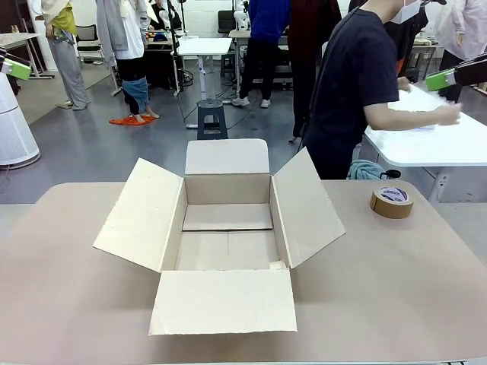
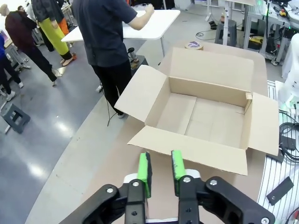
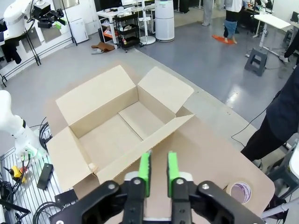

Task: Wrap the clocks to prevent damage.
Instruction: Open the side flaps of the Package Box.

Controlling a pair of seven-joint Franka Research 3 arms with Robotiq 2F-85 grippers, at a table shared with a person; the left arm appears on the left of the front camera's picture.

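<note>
The clocks are out of view. An open cardboard box [image 1: 227, 188] [image 2: 205, 91] [image 3: 103, 116] sits in the middle of the table, its flaps spread out and nothing inside. My left gripper [image 2: 161, 165] hangs high above the table's left end, its green pads a narrow gap apart with nothing between them. High over the right end, my right gripper [image 3: 156, 168] stands the same way, holding nothing. In the front view their green pads show at the upper left [image 1: 15, 68] and upper right [image 1: 441, 78] edges.
A roll of brown tape [image 1: 393, 201] [image 2: 193, 45] [image 3: 241, 192] lies on the table, right of the box. A person in a dark shirt [image 1: 354, 84] stands behind it, handling white sheets [image 1: 422, 103] on a white side table [image 1: 434, 148].
</note>
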